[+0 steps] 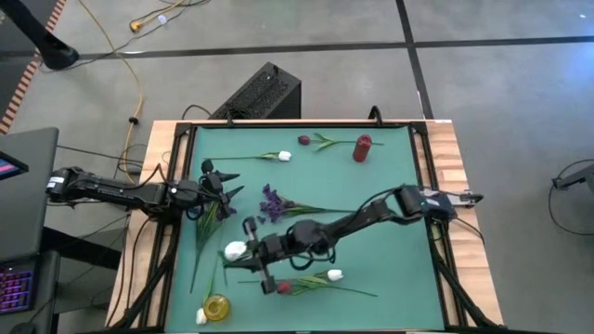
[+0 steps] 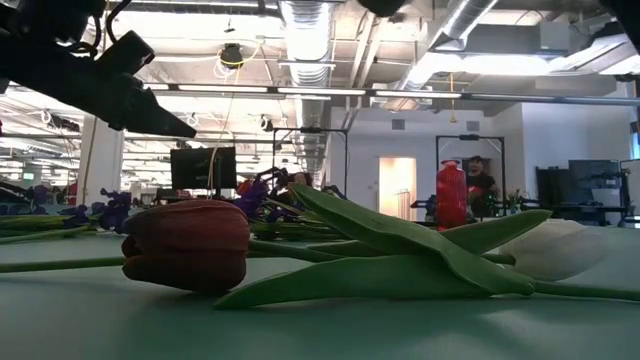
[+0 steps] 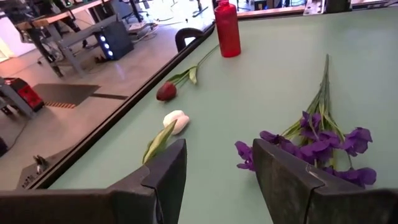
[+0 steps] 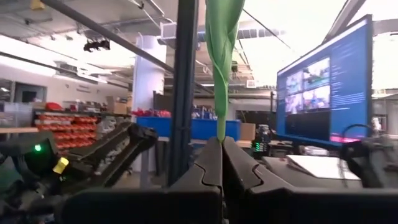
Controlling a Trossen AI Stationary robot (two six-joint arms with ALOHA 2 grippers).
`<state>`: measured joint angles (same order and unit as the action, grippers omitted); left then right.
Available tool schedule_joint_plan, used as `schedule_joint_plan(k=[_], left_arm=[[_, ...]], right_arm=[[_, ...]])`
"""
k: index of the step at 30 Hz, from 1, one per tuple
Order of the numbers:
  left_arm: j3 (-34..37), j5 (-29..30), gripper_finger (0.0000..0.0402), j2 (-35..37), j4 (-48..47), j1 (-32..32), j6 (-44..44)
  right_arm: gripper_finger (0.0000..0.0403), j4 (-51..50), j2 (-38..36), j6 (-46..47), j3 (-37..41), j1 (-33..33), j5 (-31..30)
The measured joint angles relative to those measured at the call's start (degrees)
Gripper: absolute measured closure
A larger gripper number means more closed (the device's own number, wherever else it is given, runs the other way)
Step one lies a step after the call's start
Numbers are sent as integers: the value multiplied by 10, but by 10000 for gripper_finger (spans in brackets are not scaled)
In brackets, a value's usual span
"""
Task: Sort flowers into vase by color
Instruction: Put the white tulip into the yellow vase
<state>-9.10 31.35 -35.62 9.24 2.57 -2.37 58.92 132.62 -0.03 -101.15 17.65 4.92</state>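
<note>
Teal-green table mat (image 1: 390,250), pale wood table border (image 1: 452,158), red bottle-shaped vase (image 1: 362,147), translucent yellow vase (image 1: 216,307), dark red tulip bud (image 2: 187,243), white tulip head (image 2: 555,249), purple sprig (image 3: 320,146), green stems, black grippers.

I can read no text, label, brand or number anywhere. The monitor (image 4: 323,93) in my right wrist view shows small panels, but nothing on it is legible, and the red bottle (image 3: 227,29) shows no readable label.
</note>
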Motion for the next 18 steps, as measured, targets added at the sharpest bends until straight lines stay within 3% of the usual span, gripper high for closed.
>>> schedule_joint_plan(k=[10,18], left_arm=[[0,-11,228,0,-30,0,20],[0,-55,228,0,-29,0,20]], right_arm=[[382,-1,131,-43,-168,22,-3],[382,-71,150,-30,-192,22,-45]])
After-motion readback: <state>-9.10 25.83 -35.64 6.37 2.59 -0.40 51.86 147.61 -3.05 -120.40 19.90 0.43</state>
